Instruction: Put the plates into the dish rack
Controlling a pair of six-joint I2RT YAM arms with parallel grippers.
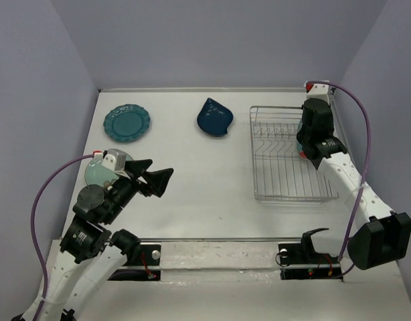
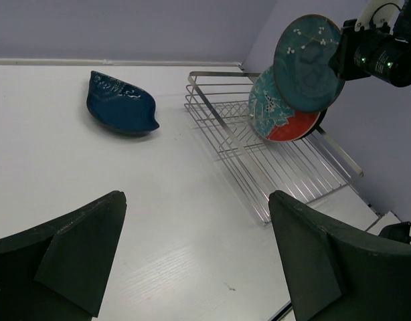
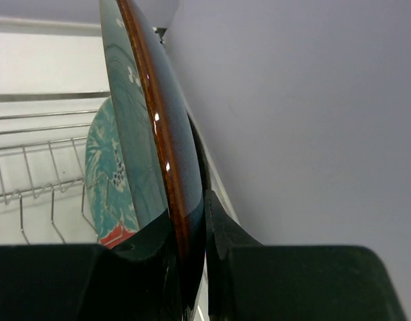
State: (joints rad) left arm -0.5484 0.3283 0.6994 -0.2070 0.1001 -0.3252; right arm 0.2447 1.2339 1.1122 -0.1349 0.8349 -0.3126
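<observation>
The glossy dark teal plate (image 2: 307, 63) is up on edge, its rim pinched tight between the fingers of my right gripper (image 3: 192, 227), above the right side of the dish rack (image 1: 286, 167). Just beyond those fingers the red-and-light-blue patterned plate (image 2: 276, 117) stands upright in the rack; I cannot tell whether the two touch. My left gripper (image 2: 197, 200) hangs over the table (image 1: 205, 194), fingers spread fully and holding nothing. The dark blue leaf-shaped plate (image 2: 122, 103) lies ahead and a little to the right of them, with the rack ahead-right. The scalloped teal plate (image 1: 127, 123) sits further left, and the pale mint plate (image 1: 95, 172) behind them under the wrist
</observation>
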